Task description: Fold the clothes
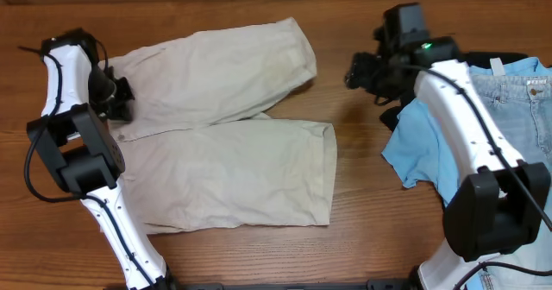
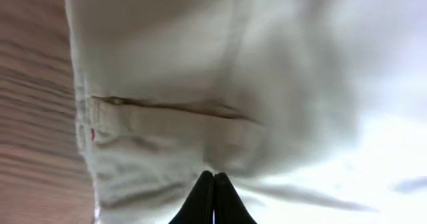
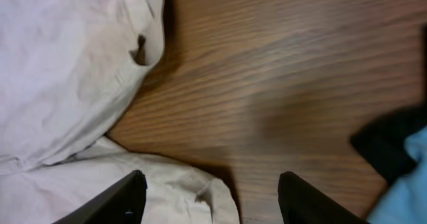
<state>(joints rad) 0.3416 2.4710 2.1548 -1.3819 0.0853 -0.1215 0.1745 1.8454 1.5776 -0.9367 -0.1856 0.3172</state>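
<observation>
Left hand (image 1: 115, 100) is clamped tight, tips pressed together with the shorts' (image 1: 224, 143) waistband edge bunched right at them. Up close, the creases in the cloth run toward those black fingertips (image 2: 213, 191). Right hand (image 1: 362, 70) is spread wide with nothing in it. It hangs over bare wood just off the hem of the far leg, and its two dark fingers (image 3: 127, 201) sit well apart.

The shorts lie mostly flat, filling the middle and 9 o'clock side of the desk (image 1: 362, 204). The waistband is at 9 o'clock. One leg angles off toward 2 o'clock and the other points straight at 3. They're a pale beige cotton, soft and a bit rumpled. There's a faint darker patch near the hem of the 2 o'clock leg, plus a small dark mark (image 3: 140, 51) close to that hem's edge. The hems are wide and squared off. The left wrist camera catches a long pocket slit (image 2: 167, 107) with a stitched seam and a tiny red fleck (image 2: 92, 134) by the edge, though that view is pretty blurry.

Over at 3 o'clock there's a sky-blue shirt (image 1: 423, 143) crumpled beside some light denim jeans (image 1: 517, 100). The desk itself is a warm brown wood grain, streaky and smooth.
</observation>
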